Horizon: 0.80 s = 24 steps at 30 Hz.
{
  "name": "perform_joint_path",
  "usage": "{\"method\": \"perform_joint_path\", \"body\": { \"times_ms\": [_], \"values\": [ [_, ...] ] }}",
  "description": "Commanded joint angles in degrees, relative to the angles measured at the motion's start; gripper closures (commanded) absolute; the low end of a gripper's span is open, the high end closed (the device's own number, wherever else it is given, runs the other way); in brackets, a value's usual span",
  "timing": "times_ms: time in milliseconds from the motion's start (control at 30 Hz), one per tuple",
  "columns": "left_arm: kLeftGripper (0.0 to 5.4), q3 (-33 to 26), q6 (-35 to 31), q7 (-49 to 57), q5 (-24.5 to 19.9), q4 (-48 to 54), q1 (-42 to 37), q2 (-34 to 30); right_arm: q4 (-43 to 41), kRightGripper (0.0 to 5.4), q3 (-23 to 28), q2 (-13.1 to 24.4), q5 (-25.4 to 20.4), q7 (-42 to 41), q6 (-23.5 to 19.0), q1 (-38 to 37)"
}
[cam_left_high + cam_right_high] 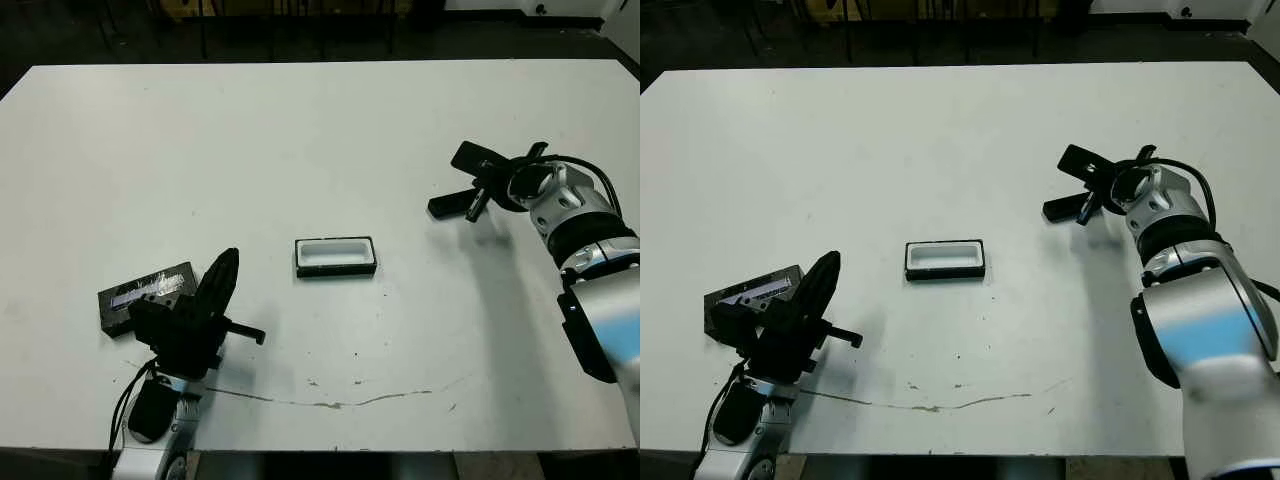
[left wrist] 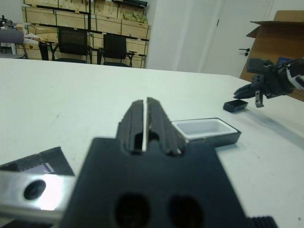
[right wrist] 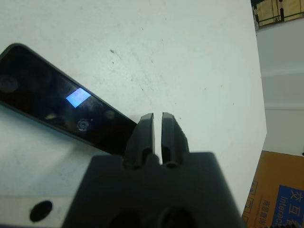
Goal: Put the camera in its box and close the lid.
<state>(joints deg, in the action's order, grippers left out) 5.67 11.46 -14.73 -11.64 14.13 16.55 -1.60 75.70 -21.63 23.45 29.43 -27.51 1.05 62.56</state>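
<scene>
The camera (image 3: 57, 107), a slim black bar with a small blue-lit screen, lies flat on the table at the right (image 1: 441, 208). My right gripper (image 3: 157, 118) is shut and empty, its tips right at the camera's edge near one end. The box (image 1: 336, 257), a black tray with a white inside, sits open near the table's middle. At the front left lies the lid (image 1: 147, 297), a black slab with a silvery print. My left gripper (image 2: 145, 104) is shut on nothing, between the lid and the box, pointing toward the box.
The white table (image 1: 320, 140) has a thin brownish crack line (image 1: 340, 402) near its front edge. Chairs and wooden crates (image 2: 85, 28) stand beyond the far edge, and a cardboard carton (image 2: 285, 33) is at the far right.
</scene>
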Motion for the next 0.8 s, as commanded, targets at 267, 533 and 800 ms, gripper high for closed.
{"method": "perform_joint_path", "body": {
  "times_ms": [267,533,800],
  "values": [
    [5.4,0.05,0.85,0.09,0.21,-1.68,1.45,0.01,0.47,5.38,0.45,0.66,-0.56,-2.58,0.01,-1.97],
    [5.4,0.54,-0.26,1.26,0.31,-1.0,1.9,0.35,-0.15,5.38,0.18,1.79,-0.78,-5.03,3.17,-3.41],
    [5.4,0.62,0.17,1.19,-0.34,-1.79,1.76,0.69,-1.81,5.38,1.17,2.8,-2.52,-9.4,2.09,-4.25]
  ]
}}
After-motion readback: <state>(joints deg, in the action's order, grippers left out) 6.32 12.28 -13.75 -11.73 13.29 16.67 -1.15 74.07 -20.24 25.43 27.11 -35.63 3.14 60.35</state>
